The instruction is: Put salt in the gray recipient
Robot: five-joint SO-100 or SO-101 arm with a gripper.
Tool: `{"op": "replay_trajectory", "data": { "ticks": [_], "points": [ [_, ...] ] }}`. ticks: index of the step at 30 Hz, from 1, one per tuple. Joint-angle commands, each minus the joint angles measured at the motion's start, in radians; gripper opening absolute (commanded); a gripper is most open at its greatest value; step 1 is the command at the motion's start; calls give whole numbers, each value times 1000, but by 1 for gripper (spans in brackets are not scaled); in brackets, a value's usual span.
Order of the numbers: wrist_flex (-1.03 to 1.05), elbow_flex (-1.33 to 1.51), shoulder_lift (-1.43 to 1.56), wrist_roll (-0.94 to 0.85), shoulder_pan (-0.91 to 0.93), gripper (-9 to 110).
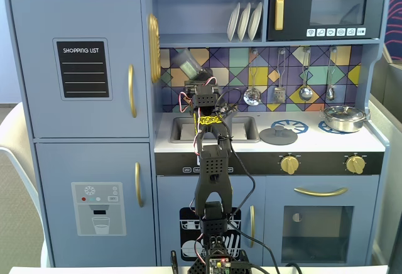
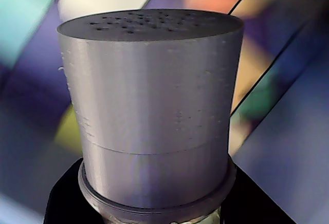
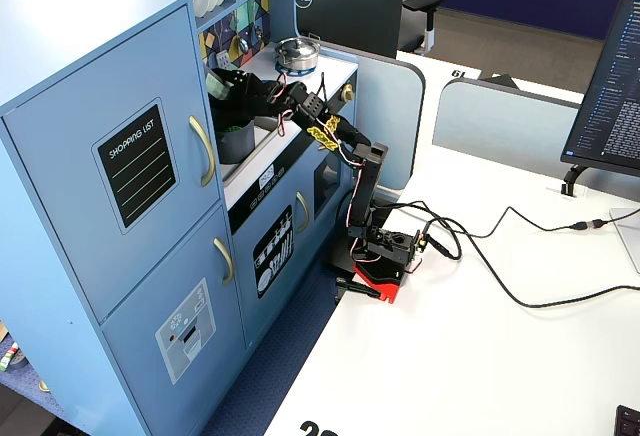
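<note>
My gripper [image 1: 193, 78] is shut on the salt [image 1: 188, 65], a gray shaker with a pale green label. I hold it tilted, cap toward the lower right, high above the sink in front of the tiled wall. In the wrist view the salt's perforated cap [image 2: 151, 95] fills the frame, and the black jaws of the gripper [image 2: 154, 206] hug its neck from both sides. In a fixed view from the side, the gray recipient [image 3: 237, 144] stands in the sink against the tall cabinet, just below the gripper [image 3: 228, 96]. From the front, my arm hides the recipient.
A flat gray knobbed lid [image 1: 278, 136] lies on the counter beside the sink [image 1: 181, 129]. A shiny silver pan [image 1: 343, 118] sits on the right burner. Utensils [image 1: 252, 95] hang on the back wall. A shelf with plates [image 1: 245, 21] runs overhead. Cables [image 3: 480, 256] cross the white desk.
</note>
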Motion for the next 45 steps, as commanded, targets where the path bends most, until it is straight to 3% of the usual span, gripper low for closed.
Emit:
{"op": "replay_trajectory", "data": {
  "ticks": [1,9,12,18,21,24,28,34,38,42,45],
  "points": [
    [-158,-18,71,-63,-9,0],
    [399,-201,-28,67,54,0],
    [336,-129,3,57,40,0],
    [-69,-72,32,-86,-3,0],
    [-67,-141,6,-225,8,0],
    [23,-163,8,-477,75,0],
    [81,-156,25,-951,235,0],
    [-28,-190,5,-1730,526,0],
    [-51,-175,-21,-2154,695,0],
    [-153,-17,-6,-2402,811,0],
    [-273,94,-5,-2476,857,0]
  ]
}}
